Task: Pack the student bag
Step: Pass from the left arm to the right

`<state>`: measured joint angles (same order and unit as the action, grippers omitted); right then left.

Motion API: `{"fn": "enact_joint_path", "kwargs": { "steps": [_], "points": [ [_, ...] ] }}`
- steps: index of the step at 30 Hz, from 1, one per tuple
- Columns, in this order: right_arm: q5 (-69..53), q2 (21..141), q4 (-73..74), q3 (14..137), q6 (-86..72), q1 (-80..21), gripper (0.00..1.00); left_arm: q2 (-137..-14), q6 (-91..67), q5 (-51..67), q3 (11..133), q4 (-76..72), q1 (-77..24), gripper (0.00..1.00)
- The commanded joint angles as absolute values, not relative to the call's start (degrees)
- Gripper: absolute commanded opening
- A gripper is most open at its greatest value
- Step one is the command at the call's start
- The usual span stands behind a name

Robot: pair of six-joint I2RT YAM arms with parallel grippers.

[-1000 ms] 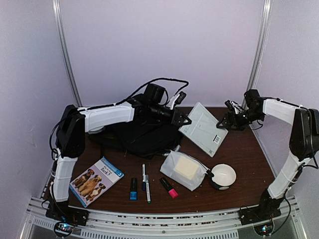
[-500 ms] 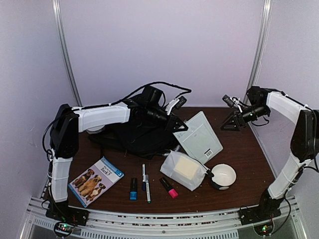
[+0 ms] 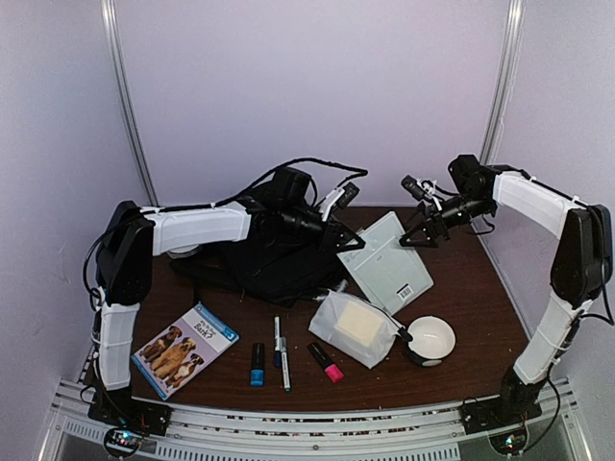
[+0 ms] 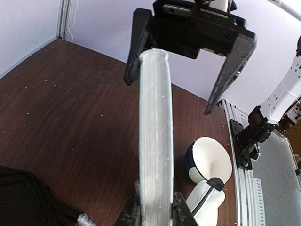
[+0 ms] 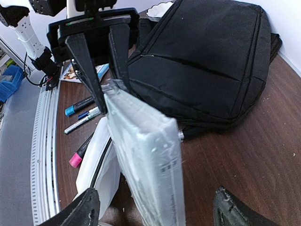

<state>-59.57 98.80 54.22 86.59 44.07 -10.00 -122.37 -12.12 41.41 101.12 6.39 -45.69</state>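
The student bag (image 3: 255,259), black and soft, lies at the back left of the table and shows again in the right wrist view (image 5: 202,61). My left gripper (image 3: 342,234) is shut on one end of a flat white plastic-wrapped notebook (image 3: 386,261), which it holds tilted on edge to the right of the bag. The left wrist view shows the notebook (image 4: 155,132) edge-on between my fingers (image 4: 180,213). My right gripper (image 3: 421,230) is open at the notebook's far end. Its jaws stand wide on either side of the notebook (image 5: 150,160) without touching it.
A translucent white pouch (image 3: 354,328) and a white bowl (image 3: 430,338) lie in front of the notebook. Pens (image 3: 280,353), a blue marker (image 3: 258,365) and a pink highlighter (image 3: 326,362) lie near the front edge. A dog book (image 3: 185,349) lies front left.
My right gripper has swung left from the table's right side to the notebook's far end. The left gripper has kept its hold and shifted the notebook slightly.
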Motion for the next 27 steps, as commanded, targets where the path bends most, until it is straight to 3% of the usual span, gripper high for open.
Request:
{"fn": "enact_joint_path", "kwargs": {
  "steps": [1, 5, 7, 13, 17, 20, 21, 23, 25, 27],
  "points": [
    [-60.0, 100.7, 52.8, 89.7, 42.1, -9.9, 0.83, -118.6, -11.4, 45.7, 103.4, -3.9, -45.4, 0.00],
    [-59.7, 101.7, 55.4, 90.7, 44.9, -10.2, 0.83, -118.5, -9.9, 46.2, 103.4, -5.5, -45.4, 0.00],
    [-60.6, 103.0, 59.9, 93.1, 48.0, -10.2, 0.77, -118.4, -8.7, 45.8, 103.3, -7.0, -45.4, 0.00],
    [-64.8, 105.8, 73.0, 99.4, 55.5, -10.7, 0.51, -118.9, -7.0, 45.6, 105.2, -10.9, -44.8, 0.00],
    [-66.0, 105.5, 75.3, 100.9, 55.9, -11.1, 0.21, -119.2, -6.9, 46.8, 107.0, -10.4, -44.1, 0.00],
    [-67.2, 104.5, 75.0, 102.7, 53.6, -11.1, 0.08, -119.0, -7.3, 45.4, 108.1, -9.4, -43.3, 0.00],
    [-67.5, 103.9, 73.1, 103.4, 50.4, -11.0, 0.07, -118.5, -7.9, 43.8, 107.9, -9.2, -43.0, 0.10],
    [-68.7, 102.7, 68.6, 105.4, 43.1, -10.9, 0.05, -116.8, -10.1, 40.1, 106.2, -9.8, -42.2, 0.44],
    [-69.1, 101.5, 63.5, 107.5, 35.7, -10.9, 0.02, -113.3, -13.1, 36.6, 100.9, -13.6, -41.3, 0.62],
    [-69.2, 99.8, 55.0, 108.0, 24.1, -10.9, 0.00, -108.7, -17.6, 31.5, 93.4, -19.3, -40.6, 0.73]
  ]
}}
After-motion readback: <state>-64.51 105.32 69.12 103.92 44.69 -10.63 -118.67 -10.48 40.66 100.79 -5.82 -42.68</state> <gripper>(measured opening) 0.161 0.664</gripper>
